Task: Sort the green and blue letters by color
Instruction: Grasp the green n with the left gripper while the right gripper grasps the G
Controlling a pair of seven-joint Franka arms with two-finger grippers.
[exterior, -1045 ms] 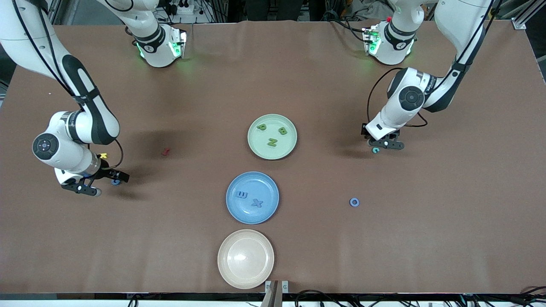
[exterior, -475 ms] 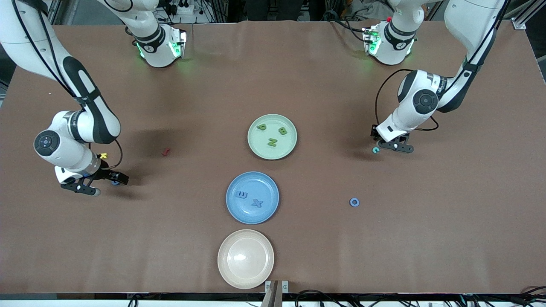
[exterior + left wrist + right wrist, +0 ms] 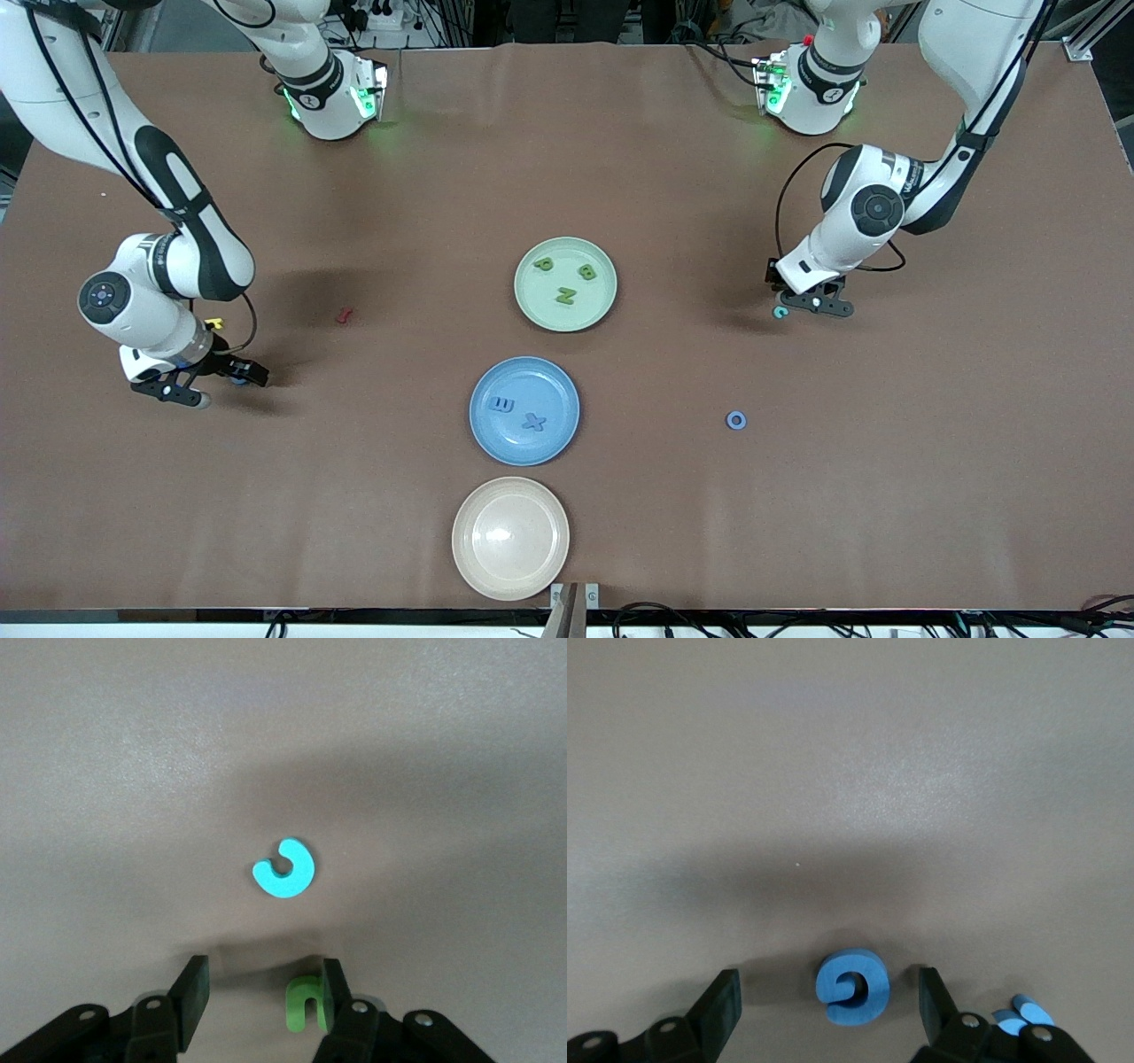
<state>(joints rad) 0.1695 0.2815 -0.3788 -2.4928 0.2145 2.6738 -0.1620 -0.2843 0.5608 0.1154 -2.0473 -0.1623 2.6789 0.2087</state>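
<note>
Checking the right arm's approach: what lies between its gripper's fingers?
The blue G lies flat on the table between the right gripper's open fingers, not yet touched; the right wrist view shows it.

Brown table [image 3: 620, 133], cables along its edges

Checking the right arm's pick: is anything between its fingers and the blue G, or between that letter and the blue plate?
Nothing visible does. The right gripper is open, straddling the blue G on bare table. Between it and the blue plate only bare table shows; the dark red letter lies off that path.
</note>
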